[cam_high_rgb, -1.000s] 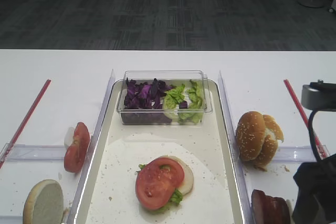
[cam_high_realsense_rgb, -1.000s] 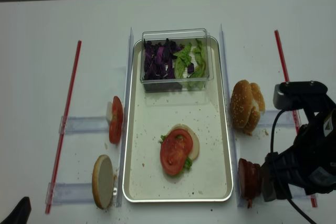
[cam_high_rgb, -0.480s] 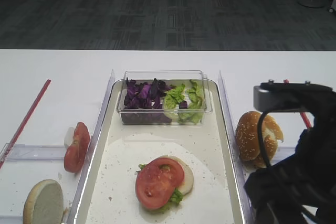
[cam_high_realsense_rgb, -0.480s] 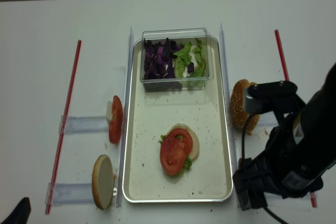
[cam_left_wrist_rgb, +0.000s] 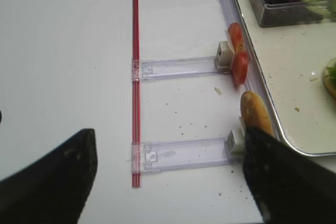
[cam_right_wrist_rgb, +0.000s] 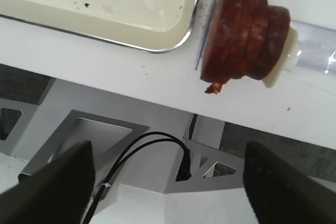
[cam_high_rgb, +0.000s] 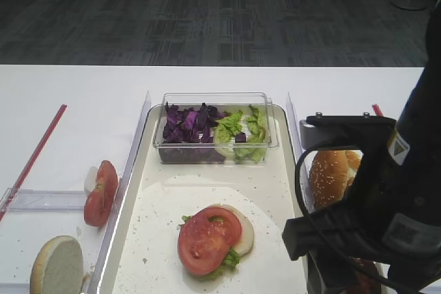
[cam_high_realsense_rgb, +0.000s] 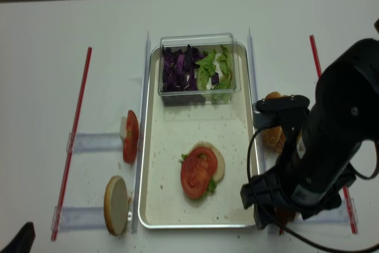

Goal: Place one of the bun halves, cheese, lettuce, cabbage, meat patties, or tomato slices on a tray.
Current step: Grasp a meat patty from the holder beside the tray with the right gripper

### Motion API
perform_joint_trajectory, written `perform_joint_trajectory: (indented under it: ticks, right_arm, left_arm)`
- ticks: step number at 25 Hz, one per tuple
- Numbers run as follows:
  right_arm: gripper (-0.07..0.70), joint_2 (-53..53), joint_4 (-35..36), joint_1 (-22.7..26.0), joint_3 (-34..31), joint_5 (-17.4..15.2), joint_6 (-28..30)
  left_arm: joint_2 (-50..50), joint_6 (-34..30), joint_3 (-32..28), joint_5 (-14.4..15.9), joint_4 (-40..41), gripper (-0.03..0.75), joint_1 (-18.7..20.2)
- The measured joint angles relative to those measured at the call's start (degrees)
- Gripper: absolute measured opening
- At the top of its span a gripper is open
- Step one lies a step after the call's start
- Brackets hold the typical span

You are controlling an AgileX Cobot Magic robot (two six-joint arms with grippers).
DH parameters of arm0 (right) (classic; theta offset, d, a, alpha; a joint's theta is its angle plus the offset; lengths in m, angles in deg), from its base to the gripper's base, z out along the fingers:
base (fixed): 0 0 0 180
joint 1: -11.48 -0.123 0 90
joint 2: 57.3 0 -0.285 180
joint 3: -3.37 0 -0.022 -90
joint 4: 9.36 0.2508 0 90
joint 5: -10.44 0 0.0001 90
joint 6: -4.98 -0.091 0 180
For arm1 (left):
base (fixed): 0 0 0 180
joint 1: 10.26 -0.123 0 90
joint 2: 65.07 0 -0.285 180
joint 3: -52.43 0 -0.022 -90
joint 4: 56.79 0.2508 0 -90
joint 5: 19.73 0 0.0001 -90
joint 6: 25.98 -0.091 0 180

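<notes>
The cream tray holds a tomato slice stacked on lettuce and a pale round piece. A stack of meat patties stands on edge in a clear holder just right of the tray's corner. My right gripper is open and empty, with its fingers over the table's front edge, short of the patties. My right arm covers most of the patties and part of the bun halves. My left gripper is open and empty, near a bun half and tomato slices.
A clear plastic box at the tray's far end holds purple cabbage and lettuce. Clear rails and holders flank the tray. Red strips lie on the white table at both sides.
My right arm has swung in from the lower right toward the tray's right side, now covering the patties and part of the buns. Its jaws stay wide. Food has not moved.
</notes>
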Motion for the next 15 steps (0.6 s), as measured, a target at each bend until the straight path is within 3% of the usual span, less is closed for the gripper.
perform_joint_trajectory:
  ticks: [7, 15]
  right_arm:
    - [0.599, 0.9, -0.5, 0.0, 0.3, 4.0, -1.5]
    - [0.596, 5.7, -3.5, 0.0, 0.3, 5.9, -1.5]
  left_arm:
    - [0.0, 0.0, 0.0, 0.0, 0.0, 0.525, 0.0]
    - [0.0, 0.0, 0.0, 0.0, 0.0, 0.525, 0.0]
